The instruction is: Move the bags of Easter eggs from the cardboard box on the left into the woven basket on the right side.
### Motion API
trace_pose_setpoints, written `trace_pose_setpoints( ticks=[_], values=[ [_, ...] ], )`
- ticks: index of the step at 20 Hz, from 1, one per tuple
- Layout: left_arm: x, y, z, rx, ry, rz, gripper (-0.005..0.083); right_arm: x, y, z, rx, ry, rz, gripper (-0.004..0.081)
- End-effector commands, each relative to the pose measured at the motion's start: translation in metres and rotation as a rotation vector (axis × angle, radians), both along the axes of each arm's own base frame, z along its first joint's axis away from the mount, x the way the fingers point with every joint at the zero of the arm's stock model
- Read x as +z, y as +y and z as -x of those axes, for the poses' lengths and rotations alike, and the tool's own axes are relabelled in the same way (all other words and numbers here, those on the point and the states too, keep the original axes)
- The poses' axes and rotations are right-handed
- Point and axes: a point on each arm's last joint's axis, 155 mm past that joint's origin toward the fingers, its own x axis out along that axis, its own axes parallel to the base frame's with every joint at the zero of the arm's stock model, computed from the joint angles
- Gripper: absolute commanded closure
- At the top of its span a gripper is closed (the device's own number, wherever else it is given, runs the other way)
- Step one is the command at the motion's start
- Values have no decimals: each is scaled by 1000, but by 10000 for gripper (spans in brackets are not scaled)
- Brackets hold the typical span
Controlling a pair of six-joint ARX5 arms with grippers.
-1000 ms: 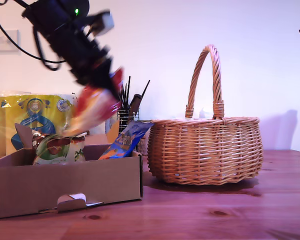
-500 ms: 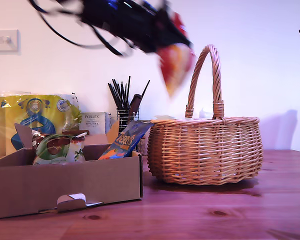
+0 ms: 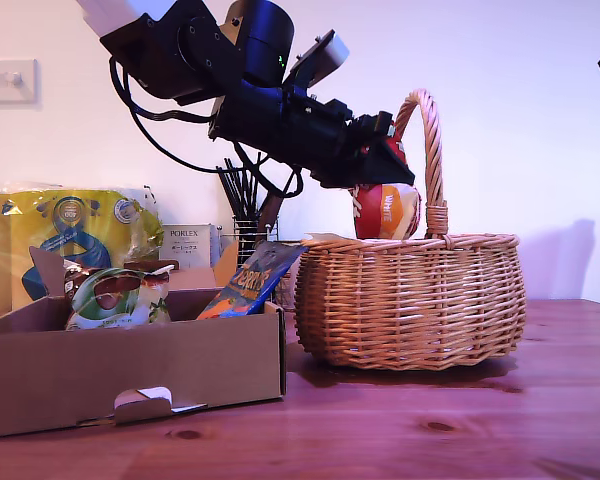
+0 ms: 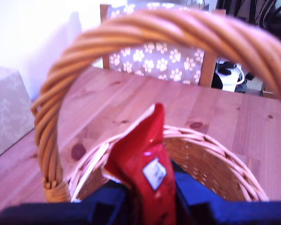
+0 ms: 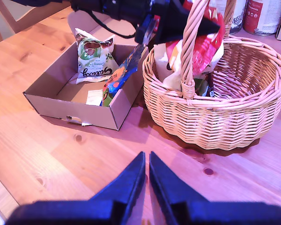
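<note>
My first gripper is shut on a red and orange bag of Easter eggs, which hangs under the arched handle with its lower end at the rim of the woven basket. Along the first wrist view, the red bag sits between the jaws over the basket. More pouches lie inside the basket. The cardboard box holds a green-white bag and a blue bag. My second gripper is shut on nothing, high over the table.
Behind the box stand a yellow plastic pack, a white Porlex box and a wire pot of black sticks. A paw-print chair back and a pale box lie beyond the basket. Tins stand behind it.
My first arm swung from above the box toward the exterior view's right with the red bag, then lowered it under the basket handle. The box's bags have not moved.
</note>
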Motion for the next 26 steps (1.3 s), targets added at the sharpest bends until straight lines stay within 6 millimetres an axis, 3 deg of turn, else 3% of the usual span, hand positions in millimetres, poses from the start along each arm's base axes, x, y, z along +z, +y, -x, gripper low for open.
trace_pose_setpoints(
  ticks=[1,3,14,16,18,20,24,26],
  values=[
    [1,-4,3,-9,-7,11,531,5,1,-1,6,-15,1,782],
    [3,-6,4,-12,-17,17,319,5,1,-1,6,-15,1,782],
    [24,-8,0,-11,-39,29,312,5,1,0,6,-14,2,782],
    [24,0,-3,3,-12,5,397,4,1,0,6,-13,2,782],
    [21,13,-5,20,28,-40,588,4,1,0,6,-13,2,782],
    [14,38,-12,67,40,-124,790,4,1,0,6,-13,2,782],
    [3,100,-17,165,130,-265,793,5,1,0,6,-14,2,782],
    [5,121,-13,185,149,-289,793,5,1,0,6,-14,2,782]
  ],
)
